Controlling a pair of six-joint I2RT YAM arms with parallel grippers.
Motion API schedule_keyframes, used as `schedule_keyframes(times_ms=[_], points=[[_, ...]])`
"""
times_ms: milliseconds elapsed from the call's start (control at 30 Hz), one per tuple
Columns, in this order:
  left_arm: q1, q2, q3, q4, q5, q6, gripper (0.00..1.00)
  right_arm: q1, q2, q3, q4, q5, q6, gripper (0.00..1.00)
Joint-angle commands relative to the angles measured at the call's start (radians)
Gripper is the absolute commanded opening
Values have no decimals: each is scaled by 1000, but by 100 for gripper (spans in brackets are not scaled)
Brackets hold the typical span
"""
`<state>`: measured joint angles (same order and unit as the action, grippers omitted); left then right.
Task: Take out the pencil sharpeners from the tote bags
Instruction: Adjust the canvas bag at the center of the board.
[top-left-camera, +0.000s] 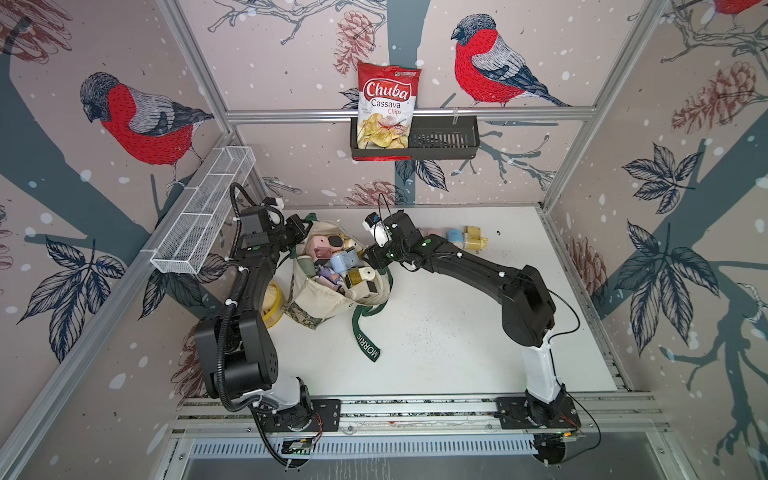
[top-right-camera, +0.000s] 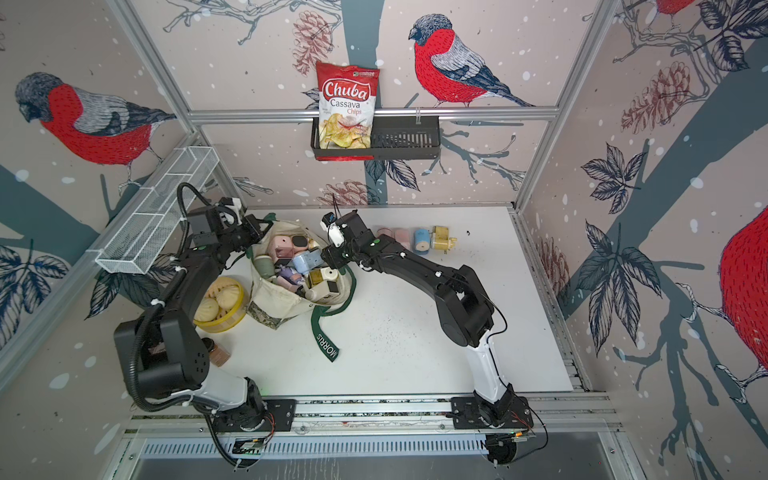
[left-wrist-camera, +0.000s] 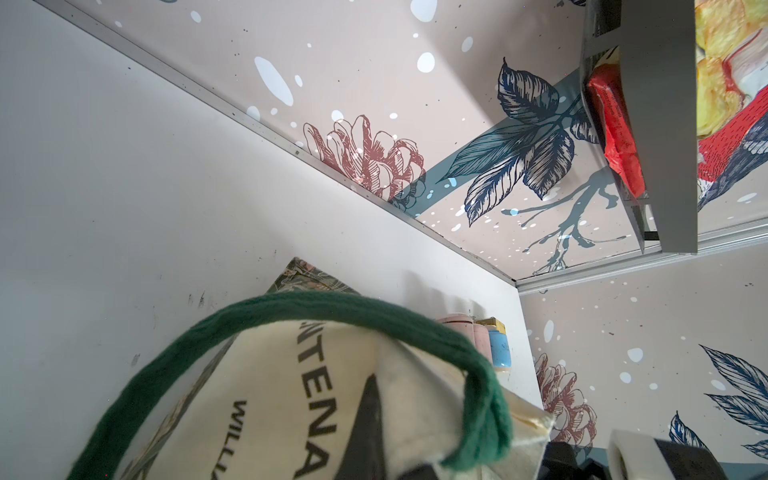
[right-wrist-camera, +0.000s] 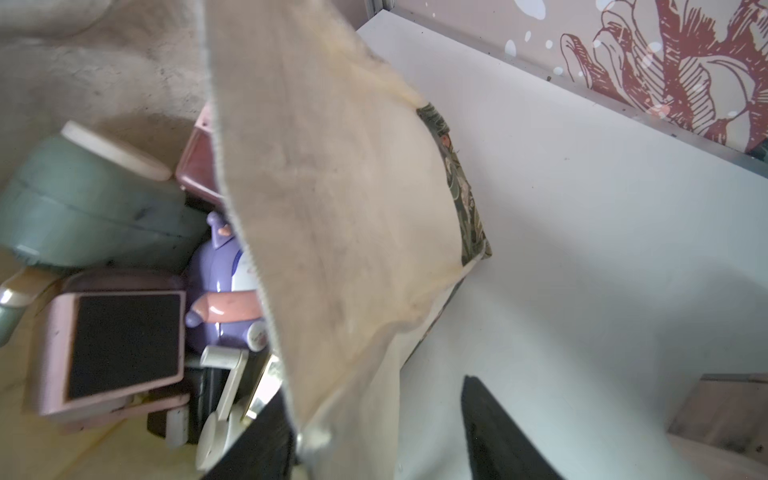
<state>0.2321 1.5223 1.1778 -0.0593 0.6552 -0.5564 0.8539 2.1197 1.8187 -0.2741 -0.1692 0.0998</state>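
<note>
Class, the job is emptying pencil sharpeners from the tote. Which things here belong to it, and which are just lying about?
Belong: tote bag; sharpeners inside it; sharpeners already out on the table; left claw pinching the bag's rim; right claw, open at the rim.
Lying about: chips bag; black wall basket; white wire basket; yellow bowl.

Left end effector (top-left-camera: 303, 229) clamped tight; right end effector (top-left-camera: 368, 254) opposite it, jaws parted, tips angled downward.

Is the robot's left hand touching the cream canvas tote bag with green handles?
Touching: left wrist view shows the left hand pinching the cream canvas tote bag.
</note>
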Motion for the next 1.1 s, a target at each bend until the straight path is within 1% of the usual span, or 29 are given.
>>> schedule_keyframes(times_ms=[0, 33, 67, 100, 133, 233, 333, 433, 533, 600, 700, 767, 800, 867, 967, 1067], points=[[0, -14, 7, 128, 57, -4, 0, -1, 40, 51, -40, -14, 21, 33], [0, -14, 7, 128, 57, -4, 0, -1, 49, 64, -46, -13, 22, 24], [0, -14, 7, 128, 55, -4, 0, -3, 51, 72, -48, -7, 26, 12], [-2, -14, 5, 128, 54, -2, 0, -5, 46, 68, -38, -4, 32, 3], [-2, -13, 6, 128, 52, -4, 0, -7, 36, 54, -25, -4, 38, 0], [-4, -8, 4, 130, 49, -5, 0, -18, -22, -24, 32, -8, 59, 0], [-11, 1, -7, 171, 64, -31, 0, -19, -109, -150, 101, -32, 67, 0], [-47, 27, 18, 178, 66, -39, 0, -18, -192, -281, 151, -40, 74, 0], [-113, 72, 123, 127, 32, -25, 0, -11, -273, -415, 220, -49, 120, 0], [-140, 123, 227, 92, 44, -34, 0, 11, -324, -499, 260, -44, 146, 0], [-161, 181, 333, 49, 25, -25, 0, 68, -393, -606, 324, 8, 174, 0], [-182, 219, 385, 9, -1, -7, 0, 107, -426, -659, 364, 45, 195, 0], [-197, 238, 405, -2, 5, -5, 0, 122, -439, -681, 382, 59, 200, 0], [-220, 253, 407, -2, 9, 6, 0, 144, -458, -721, 415, 88, 210, 0], [-240, 238, 341, 47, 7, 33, 0, 154, -464, -754, 427, 99, 231, 0], [-239, 212, 294, 55, 12, 67, 0, 158, -478, -786, 427, 120, 235, 0]])
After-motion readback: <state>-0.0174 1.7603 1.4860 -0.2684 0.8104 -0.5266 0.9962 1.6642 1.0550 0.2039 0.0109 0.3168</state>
